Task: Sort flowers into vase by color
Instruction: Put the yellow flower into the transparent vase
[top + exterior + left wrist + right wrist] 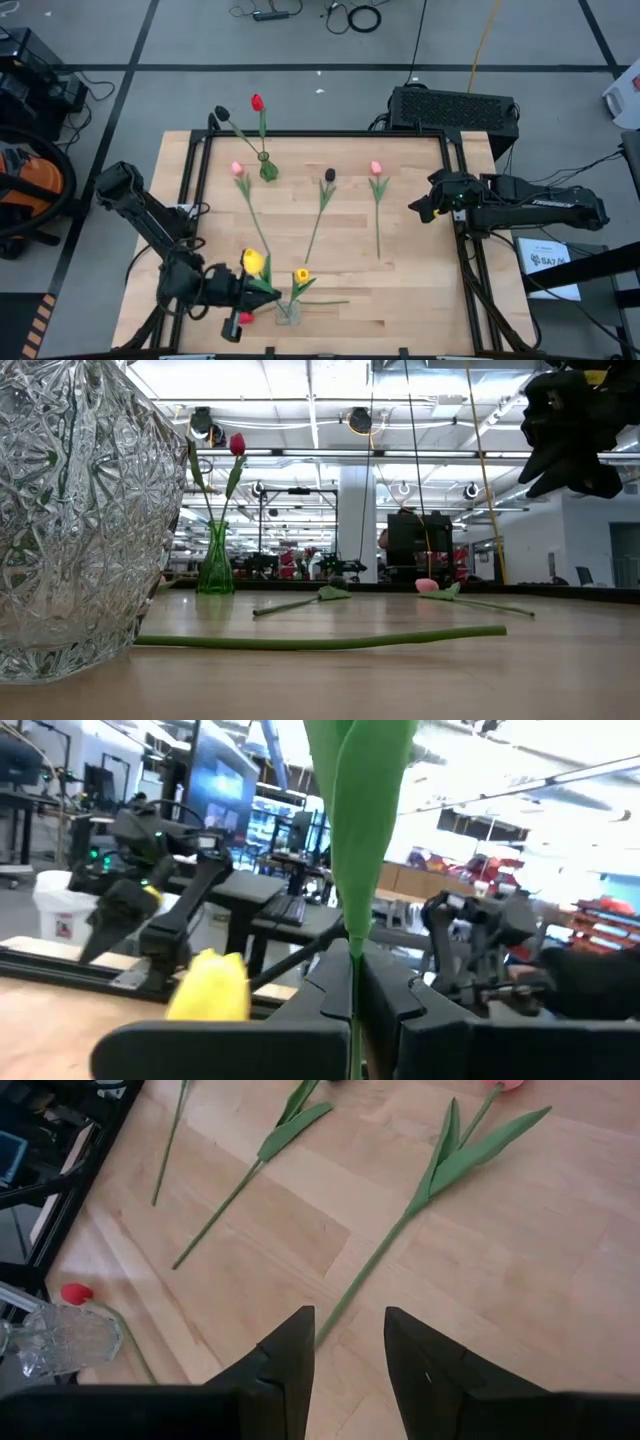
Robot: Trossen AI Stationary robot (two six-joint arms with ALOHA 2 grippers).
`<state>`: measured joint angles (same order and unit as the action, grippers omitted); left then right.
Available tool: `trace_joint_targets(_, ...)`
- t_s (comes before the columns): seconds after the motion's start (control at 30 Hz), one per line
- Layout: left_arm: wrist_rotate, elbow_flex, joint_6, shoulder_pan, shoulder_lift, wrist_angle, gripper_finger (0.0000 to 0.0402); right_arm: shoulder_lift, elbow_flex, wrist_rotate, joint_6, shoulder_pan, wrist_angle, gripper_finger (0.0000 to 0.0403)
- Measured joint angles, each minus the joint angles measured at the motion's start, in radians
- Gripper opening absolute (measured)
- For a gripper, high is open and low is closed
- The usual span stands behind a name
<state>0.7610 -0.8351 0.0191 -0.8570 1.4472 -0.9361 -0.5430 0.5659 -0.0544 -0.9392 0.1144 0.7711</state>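
Low view: crystal vase [80, 510] cropped; left wrist view: yellow tulip [208, 986] blurred.

Grey floor [300, 40] with black tape lines; bright ceiling lights [300, 405] overhead.

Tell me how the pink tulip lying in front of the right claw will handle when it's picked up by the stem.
The pink artificial tulip with its long thin green stem looks light, so the open right claw should lift it easily. Gripped low, the head and leaves will probably droop or swing. The narrow round stem may twist or slip between the fingers.
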Motion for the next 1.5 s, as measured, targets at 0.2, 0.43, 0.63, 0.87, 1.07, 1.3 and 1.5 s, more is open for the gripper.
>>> trace_joint_targets(0.2,-0.01,0.012,0.001,0.039,-0.004,0.119,0.0003,0.0,0.0,0.001,0.026,-0.006,-0.032,0.0114)
trace_joint_targets(0.43,-0.004,0.012,0.078,0.053,0.0,0.191,0.0003,0.0,0.0,-0.006,0.069,-0.006,-0.045,0.0114)
trace_joint_targets(0.63,-0.005,0.012,0.081,0.048,0.0,0.248,0.0003,0.0,0.0,-0.006,0.064,-0.006,-0.045,0.0114)
trace_joint_targets(0.87,-0.063,0.012,0.115,0.043,0.0,0.303,0.0003,0.0,0.0,-0.006,0.049,-0.006,-0.046,0.0114)
trace_joint_targets(1.07,-0.117,0.012,0.113,0.043,0.027,0.337,0.0003,0.0,0.0,-0.006,-0.006,-0.006,-0.05,0.0114)
trace_joint_targets(1.3,-0.131,0.012,0.149,0.045,0.066,0.35,0.0031,0.0,0.0,-0.006,-0.058,-0.006,-0.05,0.0114)
trace_joint_targets(1.5,-0.131,0.012,0.157,0.045,0.072,0.36,0.0062,0.0,0.0,-0.006,-0.095,-0.006,-0.066,0.0114)
